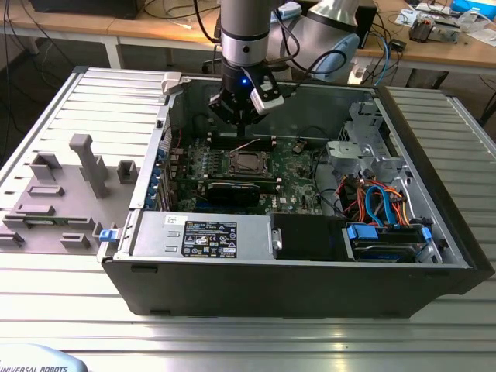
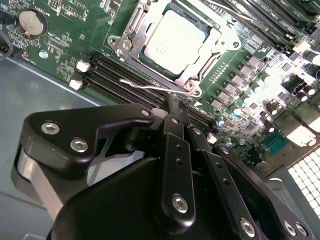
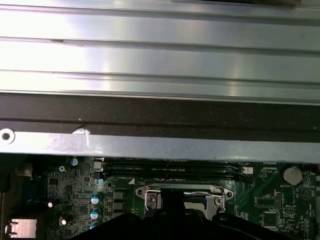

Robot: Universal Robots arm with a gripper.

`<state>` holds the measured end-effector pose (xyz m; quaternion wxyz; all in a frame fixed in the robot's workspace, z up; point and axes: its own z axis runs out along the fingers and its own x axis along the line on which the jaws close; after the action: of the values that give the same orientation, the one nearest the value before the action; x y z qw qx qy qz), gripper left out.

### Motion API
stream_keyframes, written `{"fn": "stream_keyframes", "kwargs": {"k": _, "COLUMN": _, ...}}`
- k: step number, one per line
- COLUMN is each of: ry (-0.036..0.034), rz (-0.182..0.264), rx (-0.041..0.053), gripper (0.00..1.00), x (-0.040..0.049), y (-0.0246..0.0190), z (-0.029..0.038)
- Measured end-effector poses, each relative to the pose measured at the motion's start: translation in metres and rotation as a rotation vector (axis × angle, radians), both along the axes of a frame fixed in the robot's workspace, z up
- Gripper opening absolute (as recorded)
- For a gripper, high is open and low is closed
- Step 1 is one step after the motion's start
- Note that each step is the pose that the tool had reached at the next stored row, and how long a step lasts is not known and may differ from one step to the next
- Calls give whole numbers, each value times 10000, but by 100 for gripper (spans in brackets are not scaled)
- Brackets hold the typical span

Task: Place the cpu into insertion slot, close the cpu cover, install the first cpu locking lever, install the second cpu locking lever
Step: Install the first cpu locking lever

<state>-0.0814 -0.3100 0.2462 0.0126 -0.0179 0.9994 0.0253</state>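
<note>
Inside the open computer case (image 1: pixel 434 256), the cpu (image 2: pixel 176 36) sits in the insertion slot (image 2: pixel 131 47), the cpu cover (image 2: pixel 212 42) down. One lever (image 2: pixel 145 85) looks loose. The gripper (image 2: pixel 184 111) is pinched together, holding nothing.

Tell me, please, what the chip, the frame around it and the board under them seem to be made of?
The chip has a pale, matte metal-looking top that reflects light softly. The frame around it looks like bare shiny steel or similar, with bright glints and screw heads. The board looks like green lacquered circuit laminate, with fine traces and small soldered parts.
</note>
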Motion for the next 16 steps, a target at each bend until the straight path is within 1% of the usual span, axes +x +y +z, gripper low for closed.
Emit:
{"fn": "stream_keyframes", "kwargs": {"k": 6, "ry": 0, "rz": 12, "rx": 0, "gripper": 11, "x": 0, "y": 0, "z": -2}}
{"fn": "stream_keyframes", "kwargs": {"k": 9, "ry": -1, "rz": 360, "rx": 1, "gripper": 11, "x": 5, "y": 0, "z": -27}}
{"fn": "stream_keyframes", "kwargs": {"k": 10, "ry": 1, "rz": 398, "rx": 0, "gripper": 11, "x": 21, "y": 0, "z": -35}}
{"fn": "stream_keyframes", "kwargs": {"k": 13, "ry": 12, "rz": 398, "rx": 0, "gripper": 11, "x": 111, "y": 11, "z": -56}}
{"fn": "stream_keyframes", "kwargs": {"k": 16, "ry": 12, "rz": 399, "rx": 1, "gripper": 11, "x": 137, "y": 23, "z": -75}}
